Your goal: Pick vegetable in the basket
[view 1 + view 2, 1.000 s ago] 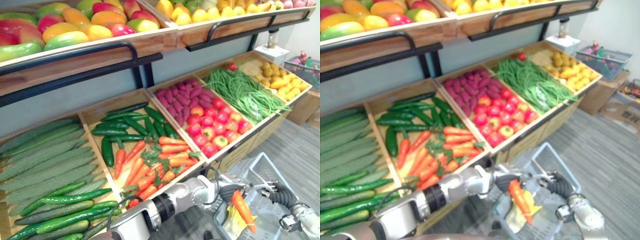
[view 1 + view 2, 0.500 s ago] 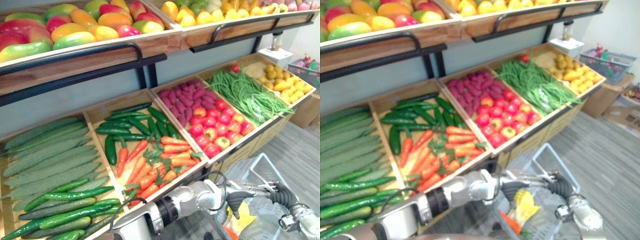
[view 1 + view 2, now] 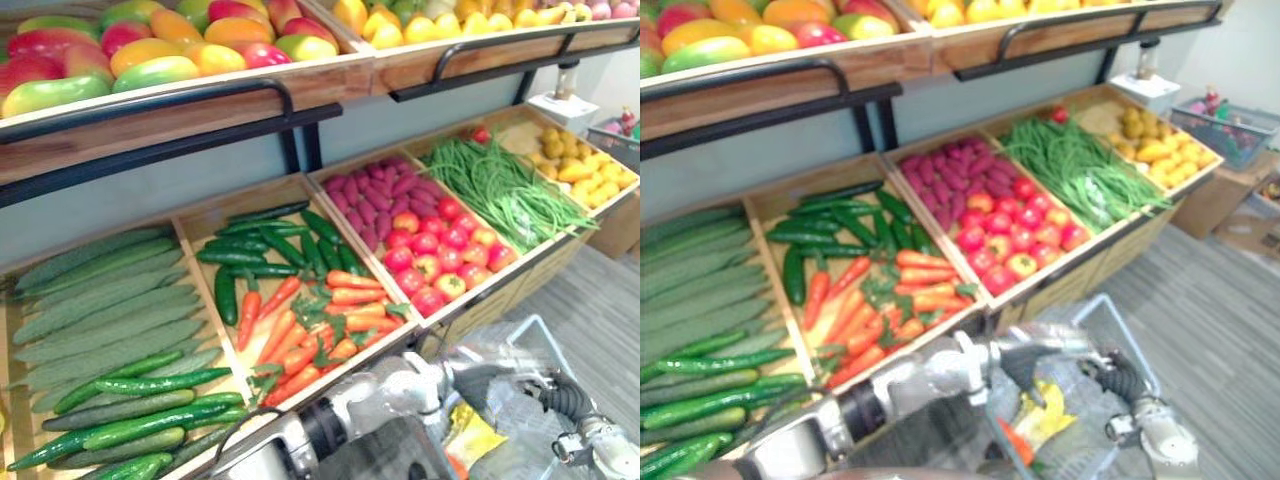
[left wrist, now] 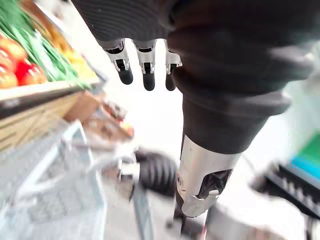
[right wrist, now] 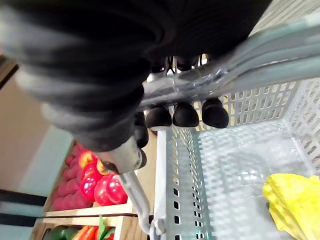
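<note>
A grey mesh basket hangs at the lower right, in front of the vegetable crates. An orange carrot lies inside it next to a yellow vegetable. My left hand hovers over the basket's left side; in the left wrist view its fingers are straight and hold nothing. My right hand is at the basket's right side. In the right wrist view its fingertips curl round the basket's metal handle.
A wooden crate of carrots and dark cucumbers stands just behind the basket. Long cucumbers fill the crate on the left; tomatoes and green beans lie to the right. A fruit shelf overhangs the crates.
A second ago my left hand held the carrot above the basket. It has let go, the carrot now lies in the basket, and the fingers have straightened. The camera shifted slightly.
</note>
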You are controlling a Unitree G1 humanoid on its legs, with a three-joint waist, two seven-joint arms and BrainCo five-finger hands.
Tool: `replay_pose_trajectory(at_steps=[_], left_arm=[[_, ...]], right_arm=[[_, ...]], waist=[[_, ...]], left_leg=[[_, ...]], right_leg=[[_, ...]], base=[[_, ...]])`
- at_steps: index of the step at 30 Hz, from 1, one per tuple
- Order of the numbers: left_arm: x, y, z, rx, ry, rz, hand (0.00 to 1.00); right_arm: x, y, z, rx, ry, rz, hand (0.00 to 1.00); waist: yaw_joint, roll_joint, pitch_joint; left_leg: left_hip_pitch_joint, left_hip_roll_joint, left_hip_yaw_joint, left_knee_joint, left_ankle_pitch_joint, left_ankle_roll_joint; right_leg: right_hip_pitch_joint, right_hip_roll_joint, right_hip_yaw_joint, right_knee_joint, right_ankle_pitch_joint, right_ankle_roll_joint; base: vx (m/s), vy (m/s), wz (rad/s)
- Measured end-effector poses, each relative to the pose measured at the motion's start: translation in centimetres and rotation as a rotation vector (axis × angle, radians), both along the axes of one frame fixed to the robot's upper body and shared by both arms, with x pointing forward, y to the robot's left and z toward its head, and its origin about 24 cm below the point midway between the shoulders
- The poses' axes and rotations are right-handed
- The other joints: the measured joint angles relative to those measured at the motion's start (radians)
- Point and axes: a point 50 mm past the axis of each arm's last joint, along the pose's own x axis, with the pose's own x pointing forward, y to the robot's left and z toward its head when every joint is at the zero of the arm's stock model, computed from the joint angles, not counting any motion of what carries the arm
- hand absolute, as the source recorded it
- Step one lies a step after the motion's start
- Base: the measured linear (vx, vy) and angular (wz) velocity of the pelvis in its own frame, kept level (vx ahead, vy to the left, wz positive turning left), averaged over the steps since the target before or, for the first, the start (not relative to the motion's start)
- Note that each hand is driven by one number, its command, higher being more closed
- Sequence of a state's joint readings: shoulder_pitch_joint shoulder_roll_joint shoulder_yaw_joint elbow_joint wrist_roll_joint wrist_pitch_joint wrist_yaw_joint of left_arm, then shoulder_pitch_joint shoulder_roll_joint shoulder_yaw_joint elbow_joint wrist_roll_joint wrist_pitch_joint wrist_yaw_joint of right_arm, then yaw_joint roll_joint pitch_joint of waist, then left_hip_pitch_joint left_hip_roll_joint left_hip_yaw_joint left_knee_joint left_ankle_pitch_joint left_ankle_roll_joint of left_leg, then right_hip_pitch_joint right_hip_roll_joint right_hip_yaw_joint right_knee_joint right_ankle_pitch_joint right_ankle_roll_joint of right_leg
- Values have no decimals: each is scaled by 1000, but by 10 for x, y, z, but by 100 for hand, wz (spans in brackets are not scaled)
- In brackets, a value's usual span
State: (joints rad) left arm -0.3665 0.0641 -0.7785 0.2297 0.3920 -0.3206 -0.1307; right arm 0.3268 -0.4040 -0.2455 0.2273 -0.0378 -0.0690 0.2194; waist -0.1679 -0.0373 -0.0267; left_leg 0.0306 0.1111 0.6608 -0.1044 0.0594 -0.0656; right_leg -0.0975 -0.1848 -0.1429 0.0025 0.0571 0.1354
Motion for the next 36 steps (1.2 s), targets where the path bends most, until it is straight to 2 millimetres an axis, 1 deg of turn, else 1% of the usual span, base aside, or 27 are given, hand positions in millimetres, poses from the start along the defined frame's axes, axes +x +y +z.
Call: replay_pose_trajectory(at_steps=[1, 3, 4, 5, 6, 7, 8, 10, 11, 12, 13, 15, 18, 19, 21, 22, 23, 24, 25, 26, 28, 29, 31, 33, 34, 35, 36], left_arm=[[4, 11, 3, -47, 22, 49, 0], [15, 60, 11, -209, 85, 249, 0], [16, 73, 11, -235, 92, 300, 0], [16, 98, 12, -291, 102, 401, 0], [13, 114, 13, -335, 104, 475, 0], [10, 136, 15, -393, 107, 570, 0], [8, 145, 15, -408, 99, 615, 0], [-5, 176, 13, -465, 99, 771, 0], [-6, 179, 12, -468, 100, 785, 0], [-13, 187, 9, -482, 112, 842, 0], [-20, 196, 4, -490, 125, 904, 0], [-29, 206, -4, -495, 150, 981, 0], [-45, 220, -15, -506, 188, 1104, 0], [-48, 223, -17, -505, 194, 1128, 0], [-61, 236, -27, -478, 222, 1214, 0], [-63, 239, -31, -462, 235, 1231, 0], [-66, 244, -44, -419, 275, 1268, 0], [-70, 250, -61, -355, 321, 1310, 0], [-73, 253, -70, -327, 355, 1333, 0], [-82, 259, -92, -245, 425, 1382, 0], [-107, 267, -134, -98, 607, 1487, 0], [-113, 268, -142, -78, 651, 1513, 0], [-136, 275, -166, -27, 788, 1618, 0], [-150, 280, -179, 10, 859, 1698, 0], [-165, 284, -191, 46, 946, 1779, 0], [-170, 285, -195, 59, 977, 1800, 0], [-180, 285, -202, 84, 1035, 1830, 0]], right_arm=[[-2, -2, -2, 3, 7, -18, 100], [-14, -7, -18, 22, 49, -107, 100], [-17, -7, -22, 28, 65, -122, 100], [-23, -9, -30, 32, 91, -167, 100], [-26, -11, -33, 15, 101, -201, 100], [-29, -15, -36, 1, 112, -234, 100], [-31, -16, -37, -11, 120, -249, 100], [-41, -17, -48, 4, 150, -323, 100], [-42, -18, -49, 6, 152, -330, 100], [-46, -19, -54, 8, 170, -354, 100], [-49, -19, -57, 21, 176, -382, 100], [-57, -18, -63, 40, 190, -430, 100], [-71, -22, -73, 57, 234, -523, 100], [-74, -23, -75, 58, 242, -535, 100], [-82, -25, -78, 64, 264, -574, 100], [-84, -26, -79, 67, 269, -589, 100], [-89, -27, -80, 61, 277, -615, 100], [-90, -26, -82, 60, 279, -632, 100], [-89, -24, -83, 64, 279, -635, 100], [-87, -22, -84, 68, 276, -644, 100], [-87, -15, -88, 77, 276, -664, 100], [-88, -14, -89, 81, 277, -672, 100], [-91, -10, -91, 95, 275, -700, 100], [-91, -8, -92, 99, 271, -715, 100], [-90, -5, -93, 104, 266, -733, 100], [-89, -5, -93, 108, 262, -741, 100], [-87, -4, -94, 114, 257, -749, 100]], waist=[[4, 2, -1], [21, 2, -2], [30, 1, -2], [41, 1, -2], [44, 2, -3], [53, 4, -4], [62, 4, -4], [82, 4, -5], [85, 4, -5], [96, 3, -6], [96, 3, -6], [98, -2, -8], [120, 0, -8], [122, 0, -8], [124, -1, -7], [130, -1, -7], [144, 0, -6], [145, 1, -6], [146, 1, -6], [146, 2, -6], [149, 1, -5], [149, 1, -5], [150, 0, -5], [151, 0, -4], [153, 0, -4], [153, 0, -4], [152, 1, -3]], left_leg=[[-6, -1, -10, 0, 1, 1], [-17, -2, -45, 0, 9, 7], [-16, -2, -52, 0, 9, 7], [-19, -4, -66, 0, 10, 8], [-26, -6, -81, 0, 10, 8], [-38, -11, -100, 0, 11, 8], [-44, -13, -105, 0, 12, 10], [-65, -20, -144, 0, 19, 17], [-65, -21, -147, 0, 20, 18], [-65, -23, -156, 0, 23, 24], [-67, -25, -171, 0, 24, 25], [-79, -27, -194, 0, 27, 24], [-97, -29, -221, 0, 35, 23], [-102, -30, -232, 0, 37, 21], [-114, -29, -266, 0, 45, 21], [-115, -29, -269, 0, 46, 22], [-114, -31, -288, 0, 46, 23], [-113, -32, -301, 0, 45, 24], [-113, -32, -309, 0, 45, 24], [-114, -33, -317, 0, 45, 24], [-114, -33, -320, 0, 45, 24], [-114, -34, -320, 0, 45, 24], [-115, -37, -323, 0, 44, 25], [-115, -39, -324, 0, 43, 25], [-113, -41, -325, 0, 40, 25], [-113, -41, -326, 0, 39, 25], [-113, -43, -327, 0, 37, 26]], right_leg=[[0, -1, -8, 0, 0, 0], [7, -4, -35, 0, 3, -5], [15, -5, -42, -1, 2, -4], [19, -7, -55, -3, 1, -2], [22, -9, -71, -3, -2, 0], [23, -11, -87, -2, -3, 1], [21, -13, -94, -1, -3, 1], [30, -22, -132, -2, -4, 2], [32, -22, -135, -3, -4, 2], [37, -25, -144, -3, -4, 2], [47, -27, -159, -3, -6, 4], [51, -31, -184, -2, -12, 2], [53, -33, -211, -4, -22, 4], [55, -33, -221, -5, -22, 4], [72, -29, -262, -19, -23, 4], [75, -28, -266, -19, -23, 4], [86, -28, -281, -20, -25, 5], [93, -28, -297, -19, -31, 4], [96, -28, -302, -19, -32, 4], [104, -27, -314, -21, -33, 4], [115, -26, -324, -28, -33, 4], [120, -26, -328, -33, -33, 4], [124, -28, -340, -36, -36, 8], [126, -29, -342, -37, -38, 9], [128, -31, -343, -37, -40, 8], [128, -31, -343, -36, -42, 8], [128, -32, -342, -36, -44, 7]], base=[[8, -23, 32], [5, -16, 42], [0, -17, 35], [-2, -16, 35], [-3, -11, 48], [-2, -1, 42], [-4, 11, 41], [-7, 13, 44], [-1, 8, 37], [-7, 7, 27], [-11, 8, 32], [-35, 6, 37], [-38, -1, 27], [-37, -4, 39], [-31, -11, 44], [-27, -15, 34], [-25, -11, 33], [-29, -10, 34], [-18, -11, 31], [-6, -12, 19], [11, -14, 15], [14, -9, 11], [20, -6, 11], [36, -7, 5], [0, 0, 0], [32, -9, 2], [35, -8, 2]])
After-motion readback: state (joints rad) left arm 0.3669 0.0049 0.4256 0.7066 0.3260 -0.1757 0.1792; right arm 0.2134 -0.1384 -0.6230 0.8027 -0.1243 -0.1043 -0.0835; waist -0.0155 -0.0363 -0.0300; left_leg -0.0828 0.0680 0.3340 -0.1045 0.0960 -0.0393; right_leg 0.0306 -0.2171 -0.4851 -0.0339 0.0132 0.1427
